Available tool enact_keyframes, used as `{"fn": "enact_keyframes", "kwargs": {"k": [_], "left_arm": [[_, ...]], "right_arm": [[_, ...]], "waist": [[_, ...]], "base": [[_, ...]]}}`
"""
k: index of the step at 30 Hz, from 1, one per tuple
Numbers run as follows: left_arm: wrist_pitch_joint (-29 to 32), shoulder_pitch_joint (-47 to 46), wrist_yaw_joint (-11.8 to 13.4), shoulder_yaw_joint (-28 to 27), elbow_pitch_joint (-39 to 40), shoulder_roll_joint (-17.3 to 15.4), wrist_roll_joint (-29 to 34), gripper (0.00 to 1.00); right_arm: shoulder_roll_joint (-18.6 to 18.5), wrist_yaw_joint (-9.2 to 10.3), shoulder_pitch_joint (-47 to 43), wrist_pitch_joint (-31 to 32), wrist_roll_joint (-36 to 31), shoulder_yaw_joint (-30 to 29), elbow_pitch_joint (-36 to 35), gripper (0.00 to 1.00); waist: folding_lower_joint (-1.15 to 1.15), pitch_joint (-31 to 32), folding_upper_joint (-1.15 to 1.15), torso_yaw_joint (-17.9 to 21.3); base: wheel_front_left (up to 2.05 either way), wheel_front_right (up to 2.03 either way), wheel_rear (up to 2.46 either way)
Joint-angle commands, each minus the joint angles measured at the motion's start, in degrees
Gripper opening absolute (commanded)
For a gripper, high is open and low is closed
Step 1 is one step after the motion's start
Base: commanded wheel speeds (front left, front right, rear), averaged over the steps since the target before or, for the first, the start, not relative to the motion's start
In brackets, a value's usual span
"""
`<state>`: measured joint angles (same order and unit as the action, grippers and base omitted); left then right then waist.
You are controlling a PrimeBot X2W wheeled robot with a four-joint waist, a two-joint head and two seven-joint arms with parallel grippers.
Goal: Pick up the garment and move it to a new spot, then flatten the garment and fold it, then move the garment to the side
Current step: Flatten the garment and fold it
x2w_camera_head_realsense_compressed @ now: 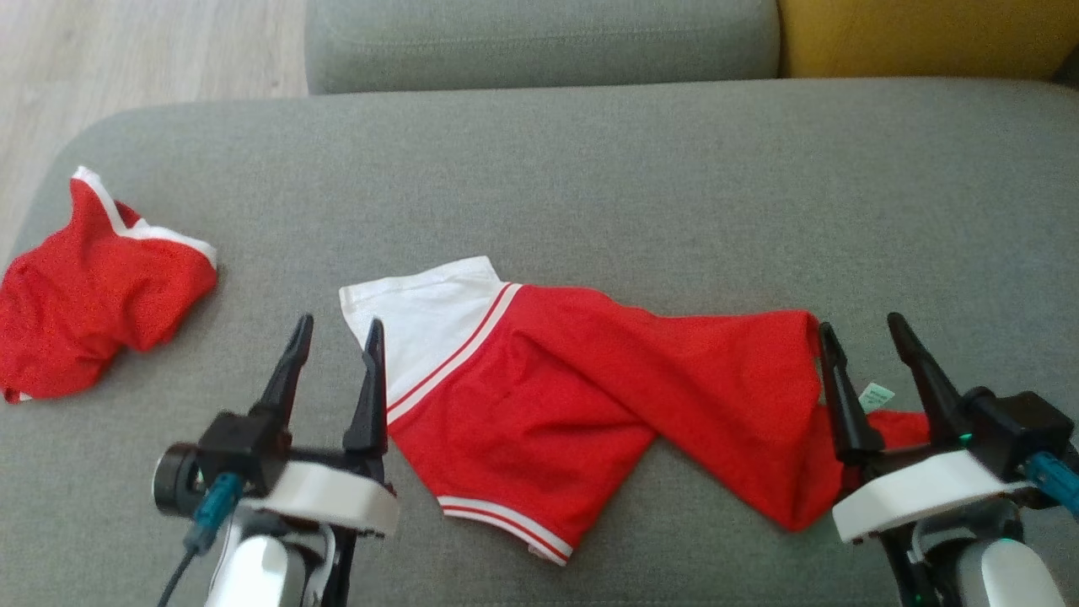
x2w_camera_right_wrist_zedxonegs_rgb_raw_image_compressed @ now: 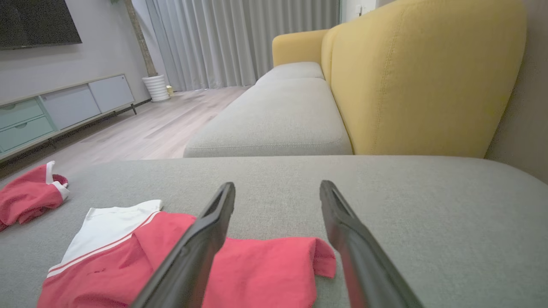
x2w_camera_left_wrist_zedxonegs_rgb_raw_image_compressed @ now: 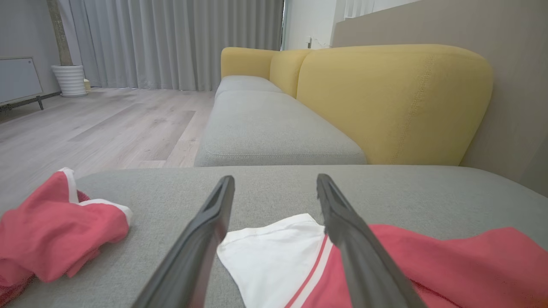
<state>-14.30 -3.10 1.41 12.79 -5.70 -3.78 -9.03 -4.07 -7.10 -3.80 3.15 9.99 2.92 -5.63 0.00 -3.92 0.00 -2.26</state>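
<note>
A red and white garment (x2w_camera_head_realsense_compressed: 590, 396) lies rumpled and twisted on a grey cushion (x2w_camera_head_realsense_compressed: 590, 169). My left gripper (x2w_camera_head_realsense_compressed: 339, 320) stands open at the garment's white end. My right gripper (x2w_camera_head_realsense_compressed: 860, 322) stands open at its red end, holding nothing. A second red garment (x2w_camera_head_realsense_compressed: 93, 295) sits bunched well to its left. I judge that flattening, folding and moving aside are not yet done.

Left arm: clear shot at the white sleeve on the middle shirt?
Probably yes: the left gripper is open just beside the white sleeve, which lies bare on the grey cushion, nothing between them.
</note>
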Motion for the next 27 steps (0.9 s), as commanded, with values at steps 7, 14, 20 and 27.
{"fn": "enact_keyframes", "kwargs": {"k": [7,14,20,27], "left_arm": [[-0.4,0.9,0.5,-0.9,1.9,-1.3,0.8,1.00],[0.0,1.1,0.8,-0.4,2.4,-1.3,0.7,1.00],[0.0,1.0,1.1,-0.2,2.5,-1.5,0.5,1.00],[-0.1,0.0,1.1,0.3,2.8,-1.5,0.4,1.00]], "right_arm": [[-0.8,-0.39,2.6,-1.2,-2.2,-0.3,-2.6,1.00],[-0.7,-0.39,2.1,-0.6,-2.5,-0.1,-2.5,1.00],[-0.4,-0.39,2.0,-0.5,-2.5,-0.1,-2.3,1.00],[-0.6,-0.39,3.2,-0.1,-1.5,-1.5,0.0,1.00]], "waist": [[0.00,2.3,0.00,-0.1],[0.00,2.3,0.00,-0.4],[0.00,2.0,0.00,-0.4],[0.00,0.4,0.00,-0.8]], "base": [[0.00,0.00,0.00],[0.00,0.00,0.00],[0.00,0.00,0.00],[0.00,0.00,0.00]]}}
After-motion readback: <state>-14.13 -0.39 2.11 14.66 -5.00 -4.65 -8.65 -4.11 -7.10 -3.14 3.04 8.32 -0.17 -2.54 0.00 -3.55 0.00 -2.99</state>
